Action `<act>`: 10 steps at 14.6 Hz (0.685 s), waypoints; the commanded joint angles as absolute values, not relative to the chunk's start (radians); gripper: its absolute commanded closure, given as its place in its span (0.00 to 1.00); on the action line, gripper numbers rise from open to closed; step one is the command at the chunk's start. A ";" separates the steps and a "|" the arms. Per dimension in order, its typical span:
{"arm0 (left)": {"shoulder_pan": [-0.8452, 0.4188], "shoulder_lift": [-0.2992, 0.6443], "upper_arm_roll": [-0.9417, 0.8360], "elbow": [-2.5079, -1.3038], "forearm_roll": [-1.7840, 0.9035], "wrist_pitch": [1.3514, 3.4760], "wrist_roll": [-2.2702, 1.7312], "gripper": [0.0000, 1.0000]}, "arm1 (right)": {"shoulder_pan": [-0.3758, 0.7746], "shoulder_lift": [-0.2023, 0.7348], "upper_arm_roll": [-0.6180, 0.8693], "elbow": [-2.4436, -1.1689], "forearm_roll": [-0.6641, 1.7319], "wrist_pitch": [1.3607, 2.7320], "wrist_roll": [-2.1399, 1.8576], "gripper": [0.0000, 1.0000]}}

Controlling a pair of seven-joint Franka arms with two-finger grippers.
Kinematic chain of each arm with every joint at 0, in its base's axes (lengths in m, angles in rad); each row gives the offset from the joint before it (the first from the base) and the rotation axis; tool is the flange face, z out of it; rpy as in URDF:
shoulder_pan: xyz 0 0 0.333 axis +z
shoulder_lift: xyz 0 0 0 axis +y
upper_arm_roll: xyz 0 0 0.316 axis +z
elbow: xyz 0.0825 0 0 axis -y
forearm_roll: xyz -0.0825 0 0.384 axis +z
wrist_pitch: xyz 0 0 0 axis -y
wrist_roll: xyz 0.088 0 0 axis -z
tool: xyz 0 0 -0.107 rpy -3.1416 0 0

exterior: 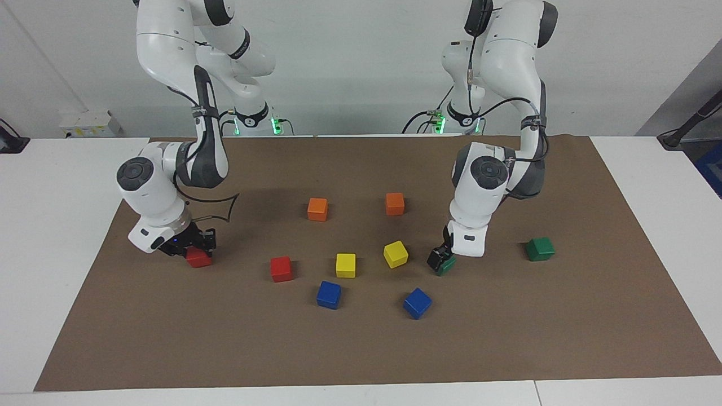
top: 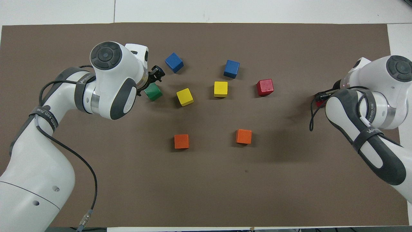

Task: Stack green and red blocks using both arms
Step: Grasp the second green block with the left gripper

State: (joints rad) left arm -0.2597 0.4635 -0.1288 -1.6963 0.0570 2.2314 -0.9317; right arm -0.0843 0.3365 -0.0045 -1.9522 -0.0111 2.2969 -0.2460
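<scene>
My left gripper [exterior: 440, 260] is open just above a dark green block [exterior: 447, 265], which stands beside a yellow cube. In the overhead view the left gripper [top: 151, 82] partly covers this green block [top: 154, 92]. A second green block [exterior: 540, 248] lies toward the left arm's end; the left arm hides it from overhead. My right gripper [exterior: 196, 248] is down at a red block [exterior: 199, 258] toward the right arm's end; only a red sliver [top: 319, 103] of that block shows overhead. A second red block [exterior: 281, 268] [top: 265, 87] lies free on the mat.
A brown mat [exterior: 361, 349] covers the table. Two yellow cubes [exterior: 346, 265] [exterior: 395, 254] lie mid-table, two blue cubes [exterior: 329, 294] [exterior: 417, 303] farther from the robots, and two orange cubes [exterior: 317, 208] [exterior: 395, 203] nearer to them.
</scene>
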 commanded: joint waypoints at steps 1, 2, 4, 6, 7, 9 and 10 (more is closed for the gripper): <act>-0.287 0.459 -0.112 -1.732 0.078 2.278 -0.957 0.00 | -0.101 0.341 0.008 -1.967 -0.008 2.335 -0.275 1.00; -0.287 0.459 -0.112 -1.733 0.078 2.283 -0.957 0.00 | -0.101 0.341 0.006 -1.967 -0.008 2.335 -0.275 1.00; -0.288 0.459 -0.112 -1.753 0.090 2.299 -0.957 0.00 | -0.100 0.341 0.006 -1.967 -0.008 2.335 -0.275 1.00; -0.288 0.459 -0.112 -1.775 0.101 2.309 -0.959 0.00 | -0.098 0.341 0.006 -1.967 -0.006 2.335 -0.264 1.00; -0.288 0.459 -0.112 -1.775 0.106 2.312 -0.957 0.00 | -0.095 0.341 0.006 -1.967 -0.006 2.335 -0.259 0.50; -0.288 0.460 -0.112 -1.776 0.107 2.313 -0.959 0.00 | -0.095 0.341 0.006 -1.967 -0.006 2.333 -0.244 0.00; -0.288 0.460 -0.112 -1.776 0.107 2.313 -0.959 0.02 | -0.095 0.341 0.006 -1.967 -0.006 2.333 -0.244 0.00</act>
State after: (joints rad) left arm -0.2715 0.4640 -0.1284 -1.7616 0.0812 2.2878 -0.9340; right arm -0.0842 0.3403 -0.0045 -1.9543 -0.0111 2.3019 -0.2458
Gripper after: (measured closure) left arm 0.000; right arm 0.300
